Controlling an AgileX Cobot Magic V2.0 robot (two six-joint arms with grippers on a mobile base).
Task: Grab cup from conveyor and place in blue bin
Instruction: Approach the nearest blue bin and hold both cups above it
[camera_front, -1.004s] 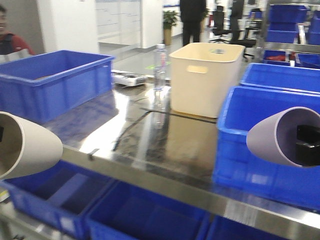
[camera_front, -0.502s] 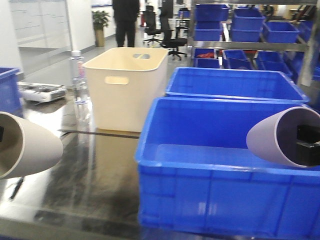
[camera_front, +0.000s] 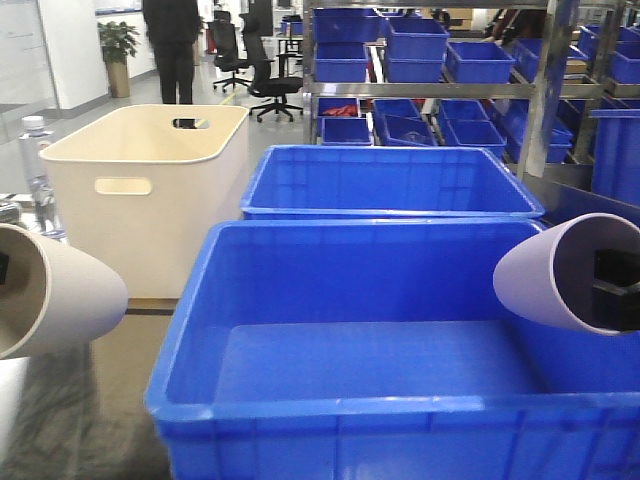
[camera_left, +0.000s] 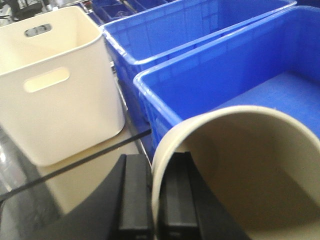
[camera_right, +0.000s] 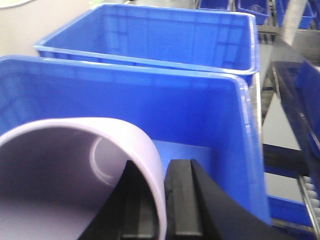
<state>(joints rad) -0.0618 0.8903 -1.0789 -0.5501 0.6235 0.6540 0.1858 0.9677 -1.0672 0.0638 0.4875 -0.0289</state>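
The left gripper (camera_left: 154, 200) was clamped on the rim of a beige cup (camera_left: 240, 175), and the right gripper (camera_right: 161, 210) on the rim of a lilac cup (camera_right: 60, 170). The blue bin (camera_front: 380, 285) sat just below and ahead of both. A cream tub (camera_front: 150, 190) stood beyond the left gripper.

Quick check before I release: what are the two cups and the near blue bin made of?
The beige cup looks like thin plastic or coated paper, I can't tell which: matte, even wall. The lilac cup looks the same, matte with a thin rim. The blue bin is likely moulded plastic, semi-gloss, with soft highlights along its thick rim.
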